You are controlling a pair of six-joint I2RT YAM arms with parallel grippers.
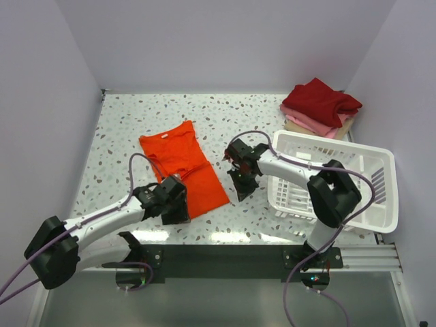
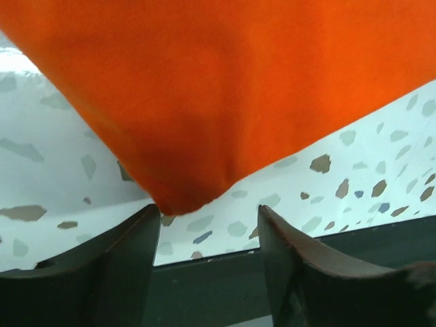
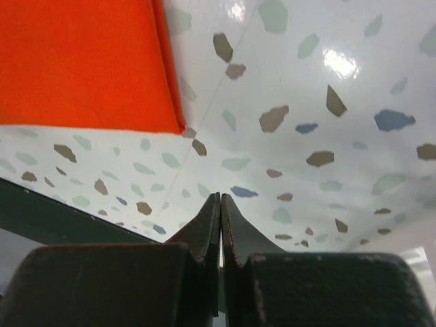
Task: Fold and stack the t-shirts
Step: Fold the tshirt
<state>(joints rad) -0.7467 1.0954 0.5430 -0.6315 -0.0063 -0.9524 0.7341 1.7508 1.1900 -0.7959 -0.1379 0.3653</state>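
Left gripper [image 2: 208, 210] jaws spread, nothing between them; the near corner of the orange shirt [image 1: 184, 167] sits just ahead of the tips, close to one finger, not pinched. Right gripper [image 3: 220, 197] jaws pressed together, empty, over bare table [image 1: 122, 136] just off the shirt's 4 o'clock edge. The shirt lies flat left of centre as a narrow strip, collar toward 12 o'clock, hem toward 6, and looks already folded lengthwise. Pile of folded shirts [image 1: 320, 109], dark red on pink on beige, sits at the 2 o'clock corner of the table, well apart from the orange one. White basket [image 1: 327, 139] at 3 o'clock, just in front of the pile. Step in hand, by my read: mid-fold on the orange shirt, between grasps. Next move likely calls for both grippers to pinch the hem corners at 6 o'clock and carry them toward the collar; the right one must open first. Stacking not yet done for this shirt.
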